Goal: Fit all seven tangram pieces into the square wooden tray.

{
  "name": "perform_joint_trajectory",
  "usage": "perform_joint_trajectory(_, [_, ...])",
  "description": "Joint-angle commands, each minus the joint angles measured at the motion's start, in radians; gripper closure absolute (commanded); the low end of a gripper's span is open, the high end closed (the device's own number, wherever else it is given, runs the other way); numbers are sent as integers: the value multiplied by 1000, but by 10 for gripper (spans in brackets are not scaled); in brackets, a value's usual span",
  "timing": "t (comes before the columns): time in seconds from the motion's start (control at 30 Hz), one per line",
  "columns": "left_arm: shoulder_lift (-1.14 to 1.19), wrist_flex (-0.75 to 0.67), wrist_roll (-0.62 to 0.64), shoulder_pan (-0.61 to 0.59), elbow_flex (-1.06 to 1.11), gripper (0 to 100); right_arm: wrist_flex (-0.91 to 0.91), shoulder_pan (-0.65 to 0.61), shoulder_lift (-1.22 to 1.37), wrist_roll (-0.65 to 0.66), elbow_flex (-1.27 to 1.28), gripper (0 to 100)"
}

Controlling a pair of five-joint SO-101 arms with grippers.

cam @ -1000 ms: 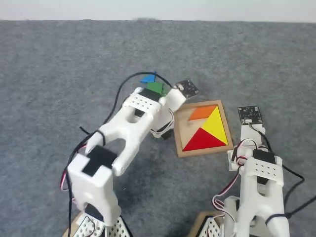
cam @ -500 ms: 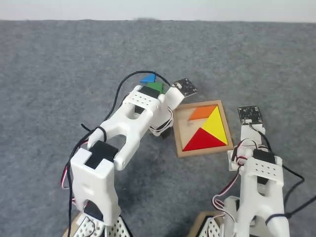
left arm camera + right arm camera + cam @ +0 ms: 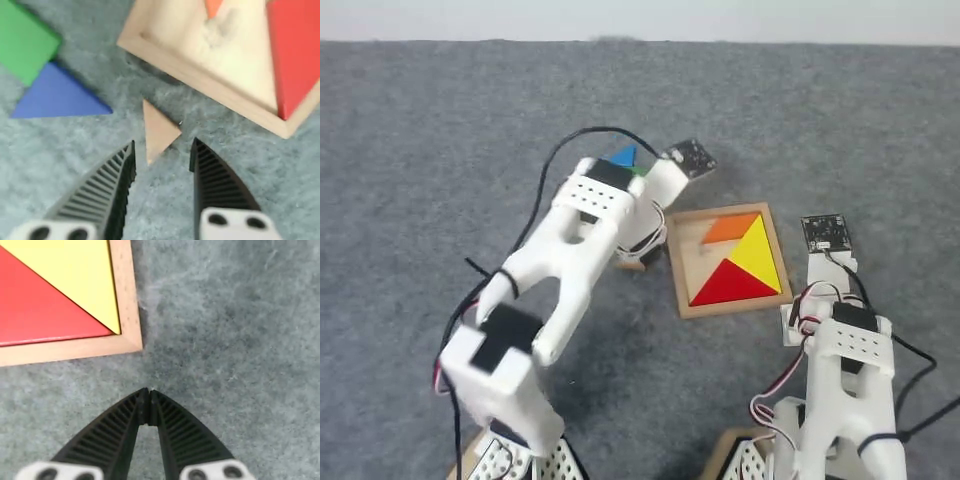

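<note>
Grey mat (image 3: pixel 440 120) lay under everything. In the high view the L arm (image 3: pixel 580 240) stretched fwd, hiding part of the green piece (image 3: pixel 25 42) that touched the blue triangle (image 3: pixel 57 97). Left gripper (image 3: pixel 162 145) pointed down, fingers apart astride a small tan triangle (image 3: pixel 159 131) just outside the tray (image 3: pixel 200 82). Right gripper (image 3: pixel 148 392) was closed, empty, near a tray corner. Tray held a red triangle (image 3: pixel 730 283), yellow triangle (image 3: pixel 760 255) and orange piece (image 3: pixel 730 228), w/ bare wood beside them.

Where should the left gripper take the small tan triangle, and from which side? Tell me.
Pinch the tan triangle across its two slanting edges from straight above. It lies flat on the carpet, clear of the tray, its near corner between the fingers of the open left gripper.
</note>
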Motion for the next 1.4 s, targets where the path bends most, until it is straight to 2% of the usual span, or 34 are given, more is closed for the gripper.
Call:
perform_joint_trajectory(0.0, [-94, 14, -8, 2, 5, 825, -18, -8, -35, 11, -11, 990])
perform_joint_trajectory(0.27, [29, -132, -5, 12, 99, 825, -18, -8, -35, 11, -11, 990])
perform_joint_trajectory(0.5, [160, -140, -5, 9, 53, 825, -18, -8, -35, 11, -11, 990])
perform_joint_trajectory(0.8, [184, -144, -5, 8, 53, 828, -18, -8, -35, 11, -11, 990])
perform_joint_trajectory(0.97, [184, -140, -11, 8, 51, 901, -18, -8, -35, 11, -11, 990])
perform_joint_trajectory(1.07, [184, -140, -11, 8, 50, 912, -18, -8, -35, 11, -11, 989])
perform_joint_trajectory(1.2, [184, -92, -11, 8, -8, 914, -18, -8, -35, 11, -11, 989])
perform_joint_trajectory(1.37, [184, 55, -11, 15, -180, 948, -18, -8, -35, 11, -9, 989])
